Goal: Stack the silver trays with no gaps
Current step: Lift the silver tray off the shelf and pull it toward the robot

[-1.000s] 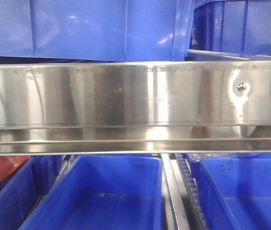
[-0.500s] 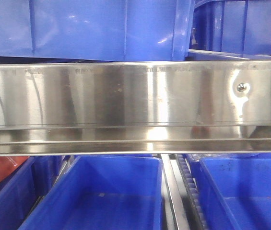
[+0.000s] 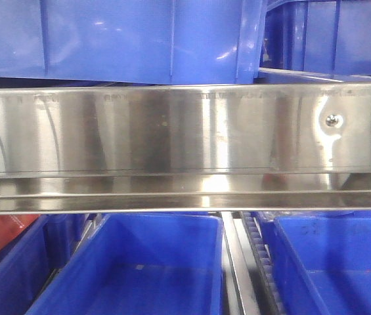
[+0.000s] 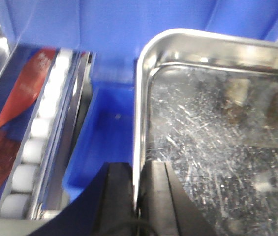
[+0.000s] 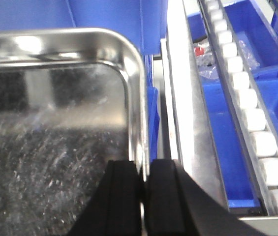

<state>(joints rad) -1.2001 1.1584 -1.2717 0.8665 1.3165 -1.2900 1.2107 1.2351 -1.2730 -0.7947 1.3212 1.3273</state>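
A shallow, shiny stainless-steel tray with rounded corners [image 4: 217,137] hangs between the two arms. It sits above a blue plastic bin [image 4: 104,132], just right of a white roller track [image 4: 40,128]. I cannot tell whether it rests on anything. The left jaws are clenched on its left out-turned rim, one black finger outside and one inside the wall. The right jaws pinch the right rim of the same tray [image 5: 55,113] the same way, beside another roller track [image 5: 247,103]. The front view shows only the tray's long mirror-like steel side with blue bins above and below, and no arm.

The tray looks stiff, thin and fairly light, and its floor is heavily scratched. The polished rim is probably slick, so a thin pinch could slip or let the tray swing. Opposite rims look like the right places to hold. It likely needs to stay level and squared to the tray it is stacked on, or a corner may ride up and leave a gap.
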